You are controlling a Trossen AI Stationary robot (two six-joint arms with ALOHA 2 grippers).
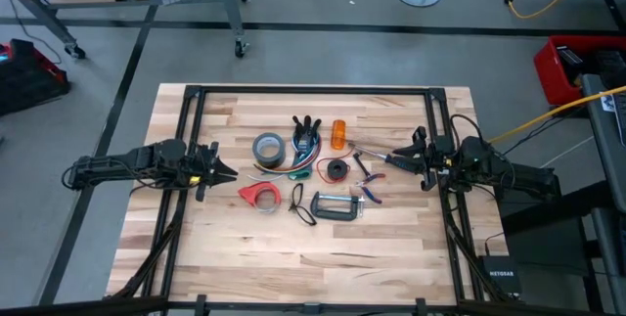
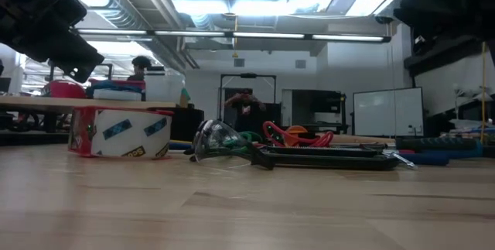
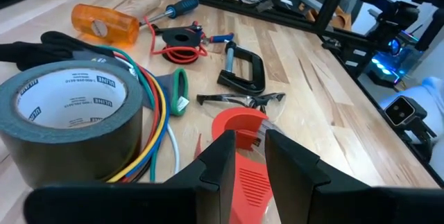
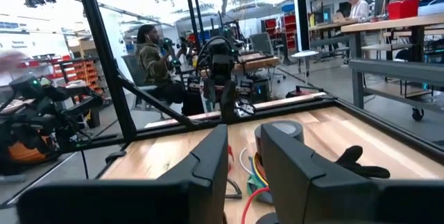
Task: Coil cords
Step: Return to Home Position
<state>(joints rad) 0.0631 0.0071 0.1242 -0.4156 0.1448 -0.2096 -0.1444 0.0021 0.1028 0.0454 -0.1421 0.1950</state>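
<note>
1. Left gripper was over the left side of the worktop. Its fingers were drawn together with only a slim gap and held nothing.
2. Right gripper was over the right side, fingers likewise nearly closed and empty.
3. Cords lay mid-worktop between the two grippers, touched by neither, with the black fingers of a work glove toward the far edge.
4. Grey tape roll sat just left of the cords. Red tape dispenser lay nearer.
</note>
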